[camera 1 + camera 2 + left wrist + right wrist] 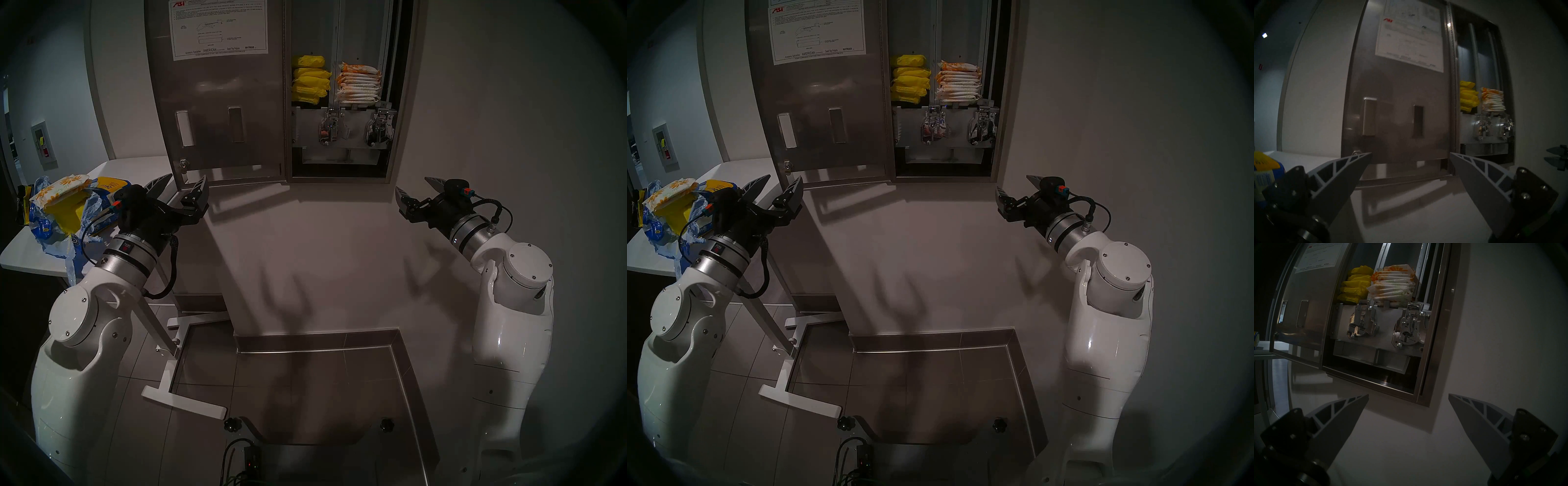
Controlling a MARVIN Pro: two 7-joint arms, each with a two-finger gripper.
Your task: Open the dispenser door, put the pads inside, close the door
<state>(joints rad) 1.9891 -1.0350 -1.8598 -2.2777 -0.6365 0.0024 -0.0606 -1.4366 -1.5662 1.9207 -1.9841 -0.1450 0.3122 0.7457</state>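
"ASI", "AMERICAN", "WATROUS" on instruction sheet (219, 27) inside dispenser door (217, 101)

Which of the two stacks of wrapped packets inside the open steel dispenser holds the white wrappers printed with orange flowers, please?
The right-hand stack of white, orange-flowered pads, beside the cabinet's right wall. The left-hand stack, next to the hinged steel dispenser door, is plain yellow packets.

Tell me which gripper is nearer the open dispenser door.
Left. The left gripper sits open just below the dispenser door, at its lower edge by the lock. The right gripper is open too, out past the cabinet's far side.
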